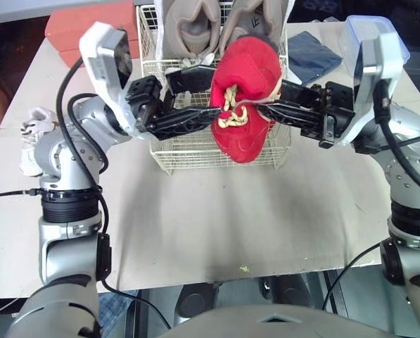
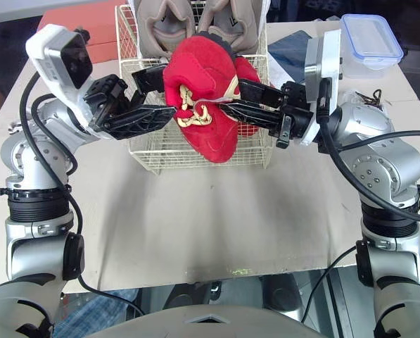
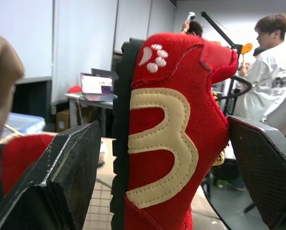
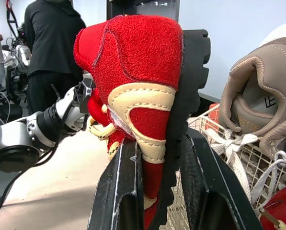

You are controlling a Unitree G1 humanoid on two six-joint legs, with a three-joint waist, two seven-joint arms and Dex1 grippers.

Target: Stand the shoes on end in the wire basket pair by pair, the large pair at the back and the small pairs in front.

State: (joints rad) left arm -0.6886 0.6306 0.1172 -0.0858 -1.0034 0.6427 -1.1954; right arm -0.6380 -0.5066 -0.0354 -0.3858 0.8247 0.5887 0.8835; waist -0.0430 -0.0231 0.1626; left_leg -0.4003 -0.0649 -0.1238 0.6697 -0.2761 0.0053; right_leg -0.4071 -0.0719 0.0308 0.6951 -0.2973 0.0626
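Both arms reach inward: right fingers (image 4: pixel 119 191) clamp the red shoe (image 1: pixel 246 105), left fingers (image 3: pixel 66 172) flank it, apart.

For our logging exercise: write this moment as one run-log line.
right gripper: shut on red shoe | left gripper: open around it | beige pair: upright, back of wire basket

Counted: red shoe (image 1: pixel 246 105) plus a second red one (image 4: pixel 277 211), so 2 red. Beige shoes (image 1: pixel 188 28): 2. White shoes (image 1: pixel 37 125) at the table's left edge: number could not be made out. Wire basket (image 1: pixel 195 153): 1. Clear lidded box (image 2: pixel 370 35): 1. Dark blue cloth (image 1: pixel 312 56): 1. Grippers: 2, left gripper (image 1: pixel 214 96) and right gripper (image 1: pixel 273 98). People (image 3: pixel 269 67) behind: at least 2.
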